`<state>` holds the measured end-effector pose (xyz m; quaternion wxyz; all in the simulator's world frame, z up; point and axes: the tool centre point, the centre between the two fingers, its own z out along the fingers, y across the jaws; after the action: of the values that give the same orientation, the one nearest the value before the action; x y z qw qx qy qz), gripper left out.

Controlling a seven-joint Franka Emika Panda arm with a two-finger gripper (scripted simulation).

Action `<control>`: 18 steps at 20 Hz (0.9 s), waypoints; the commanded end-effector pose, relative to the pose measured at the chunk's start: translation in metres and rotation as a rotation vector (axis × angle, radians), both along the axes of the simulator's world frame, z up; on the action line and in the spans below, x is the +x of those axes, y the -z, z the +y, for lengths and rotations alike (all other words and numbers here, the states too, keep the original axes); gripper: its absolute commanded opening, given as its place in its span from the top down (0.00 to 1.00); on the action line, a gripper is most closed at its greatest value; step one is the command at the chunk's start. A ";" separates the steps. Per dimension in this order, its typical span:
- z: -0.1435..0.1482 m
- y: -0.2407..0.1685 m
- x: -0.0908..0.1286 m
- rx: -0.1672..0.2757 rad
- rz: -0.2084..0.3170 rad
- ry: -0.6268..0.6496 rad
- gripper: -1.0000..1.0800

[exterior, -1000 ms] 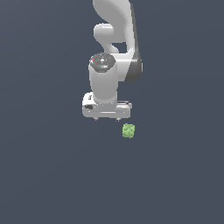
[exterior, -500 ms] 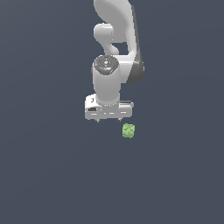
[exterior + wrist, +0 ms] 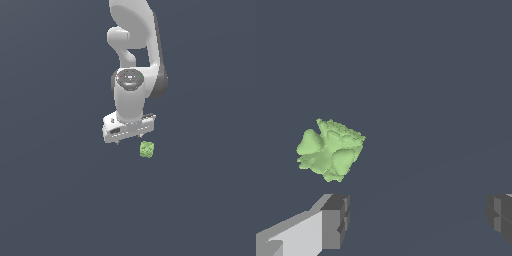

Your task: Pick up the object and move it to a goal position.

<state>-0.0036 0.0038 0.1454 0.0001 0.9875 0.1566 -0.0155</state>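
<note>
- Exterior view: the white arm (image 3: 134, 60) reaches down from twelve o'clock, ending in the tool (image 3: 129, 139), whose short fingertips point downward.
- Exterior view: the object (image 3: 146, 149), a small light-green bumpy chunk, lies on the plain dark grey surface (image 3: 55, 200) at about four o'clock from the tool, just beside it and not touching it.
- Exterior view: no brand, label or readable writing shows on the arm; only a dark round cap with tiny red marks sits on the wrist joint, too small to read.
- Wrist view: the object (image 3: 330, 149) lies at about eight o'clock from the picture's centre, free of the fingers.
- Wrist view: two dark grey fingertips (image 3: 336, 220) stand far apart, so the tool (image 3: 418, 215) is spread wide and holds nothing; the object lies beyond one fingertip, not between them.
- Wrist view: no writing is visible on the object or the fingers.
</note>
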 end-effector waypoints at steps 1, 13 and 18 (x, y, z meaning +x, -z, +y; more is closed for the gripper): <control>0.006 0.005 -0.001 0.000 0.000 -0.084 0.04; 0.038 0.026 -0.004 0.004 -0.005 -0.489 0.04; 0.051 0.034 -0.006 0.008 -0.008 -0.659 0.04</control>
<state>-0.0091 0.0510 0.1135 0.0020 0.8959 0.4441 -0.0109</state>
